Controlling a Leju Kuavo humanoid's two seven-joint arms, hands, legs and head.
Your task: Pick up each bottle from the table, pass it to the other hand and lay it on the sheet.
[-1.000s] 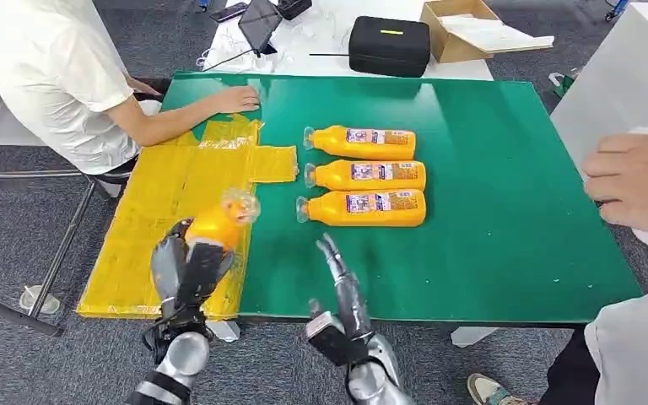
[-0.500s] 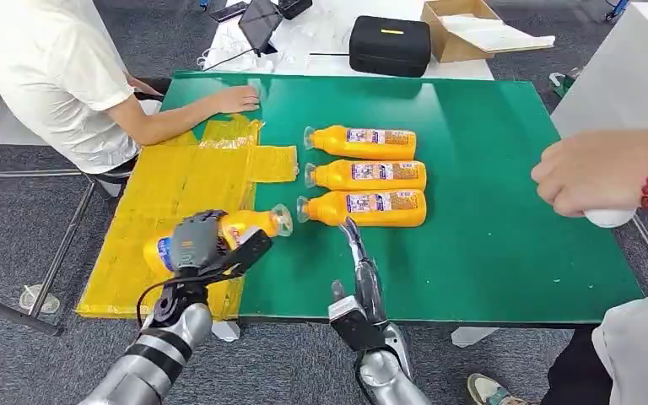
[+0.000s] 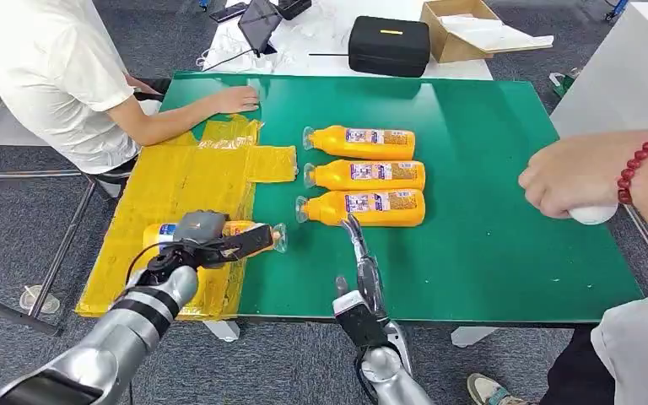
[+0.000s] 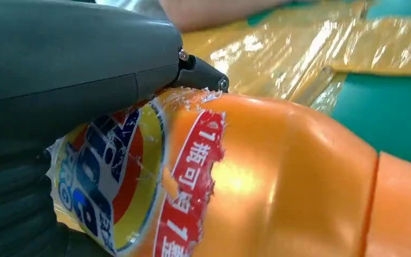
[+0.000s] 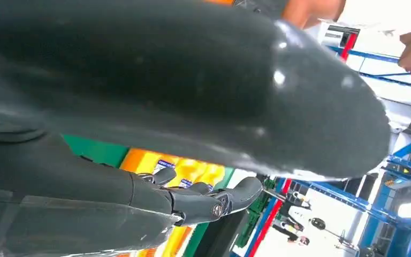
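Rolling was the likeliest trouble: the orange bottle (image 3: 240, 233) lay on its side over the yellow sheet's (image 3: 181, 181) edge nearest the three bottles (image 3: 363, 175), cap jutting over the green counter (image 3: 489, 211). The left hand (image 3: 207, 236) gripped it from above, arm low. The right hand (image 3: 364, 274) stood beside the sheet, fingers straight, holding nothing.

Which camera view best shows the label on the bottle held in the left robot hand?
The left wrist view: the label fills the close-up, torn, with blue, red and yellow print on the held bottle. The head view shows the bottle lying across the yellow sheet in the left robot hand, its label too small to read. The right wrist view leaves it undeterminable.
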